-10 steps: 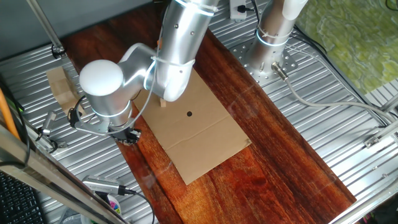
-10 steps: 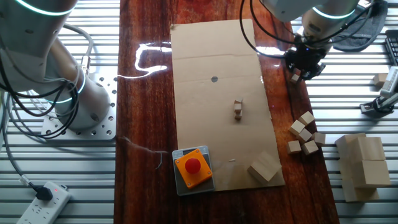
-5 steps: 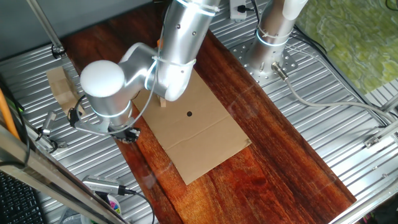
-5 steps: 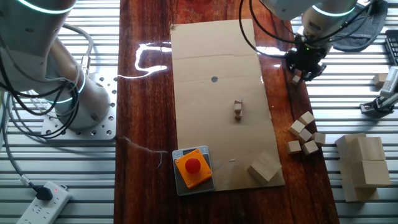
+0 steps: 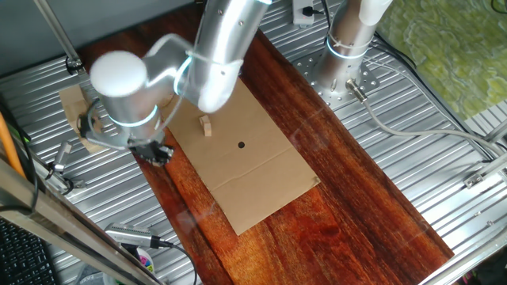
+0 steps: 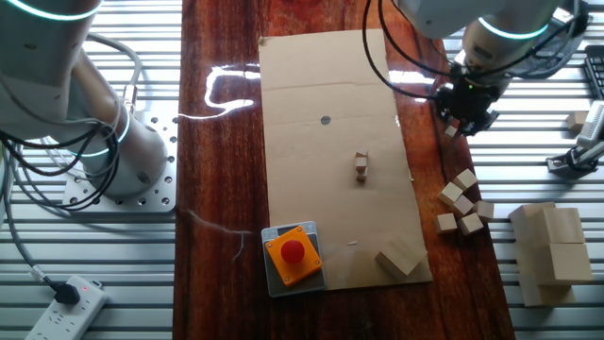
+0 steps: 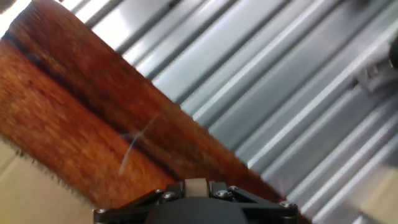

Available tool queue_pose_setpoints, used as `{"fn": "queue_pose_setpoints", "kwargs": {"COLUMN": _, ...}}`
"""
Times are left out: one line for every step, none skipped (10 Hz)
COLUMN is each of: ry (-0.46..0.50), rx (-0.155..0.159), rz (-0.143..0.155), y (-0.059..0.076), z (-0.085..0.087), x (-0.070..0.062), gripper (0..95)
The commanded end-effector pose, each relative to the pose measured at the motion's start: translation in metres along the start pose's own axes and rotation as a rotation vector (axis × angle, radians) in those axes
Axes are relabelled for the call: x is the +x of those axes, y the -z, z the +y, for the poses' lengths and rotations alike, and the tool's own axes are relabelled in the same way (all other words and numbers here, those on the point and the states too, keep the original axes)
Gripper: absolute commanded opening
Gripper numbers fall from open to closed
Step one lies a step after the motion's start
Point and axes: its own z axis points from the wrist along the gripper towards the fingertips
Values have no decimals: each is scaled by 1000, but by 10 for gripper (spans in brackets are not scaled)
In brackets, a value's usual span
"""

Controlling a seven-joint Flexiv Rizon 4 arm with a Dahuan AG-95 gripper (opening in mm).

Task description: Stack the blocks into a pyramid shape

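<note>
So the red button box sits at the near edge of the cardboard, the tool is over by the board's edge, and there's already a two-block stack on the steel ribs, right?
Not quite. The stack stands on the cardboard, near its middle, not on the steel ribs; the other fixed view shows it. The button box and the tool are where you say.

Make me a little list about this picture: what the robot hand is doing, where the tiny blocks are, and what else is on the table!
hand: over the wooden board's edge, gripping a tiny block
stacked blocks: two, one on the other, on the cardboard sheet
loose blocks: small cluster beside the cardboard
red button box: at the cardboard's near corner
pyramid: not built yet
</note>
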Motion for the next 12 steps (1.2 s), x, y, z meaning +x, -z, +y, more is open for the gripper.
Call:
{"fn": "queue_pose_setpoints", "kwargs": {"ry": -53, "rx": -11, "rz": 0, "y": 6, "z": 4, "x": 29, "gripper": 0}}
{"fn": "queue_pose_setpoints", "kwargs": {"ry": -80, "rx": -20, "rz": 5, "y": 10, "z": 5, "x": 43, "gripper": 0}}
{"fn": "queue_pose_setpoints", "kwargs": {"ry": -113, "rx": -39, "rz": 18, "y": 15, "z": 6, "x": 55, "gripper": 0}}
{"fn": "queue_pose_setpoints", "kwargs": {"ry": -144, "rx": -55, "rz": 33, "y": 21, "z": 8, "x": 67, "gripper": 0}}
{"fn": "queue_pose_setpoints", "kwargs": {"ry": -167, "rx": -71, "rz": 43, "y": 26, "z": 10, "x": 80, "gripper": 0}}
{"fn": "queue_pose_setpoints", "kwargs": {"ry": -211, "rx": -99, "rz": 41, "y": 30, "z": 15, "x": 97, "gripper": 0}}
{"fn": "queue_pose_setpoints", "kwargs": {"ry": -241, "rx": -118, "rz": 37, "y": 33, "z": 19, "x": 111, "gripper": 0}}
{"fn": "queue_pose_setpoints", "kwargs": {"ry": -263, "rx": -129, "rz": 30, "y": 34, "z": 23, "x": 122, "gripper": 0}}
{"fn": "queue_pose_setpoints", "kwargs": {"ry": -304, "rx": -133, "rz": 26, "y": 38, "z": 30, "x": 137, "gripper": 0}}
{"fn": "queue_pose_setpoints", "kwargs": {"ry": -325, "rx": -134, "rz": 30, "y": 41, "z": 33, "x": 141, "gripper": 0}}
{"fn": "queue_pose_setpoints", "kwargs": {"ry": -338, "rx": -134, "rz": 37, "y": 42, "z": 39, "x": 147, "gripper": 0}}
{"fn": "queue_pose_setpoints", "kwargs": {"ry": -360, "rx": -136, "rz": 35, "y": 42, "z": 48, "x": 154, "gripper": 0}}
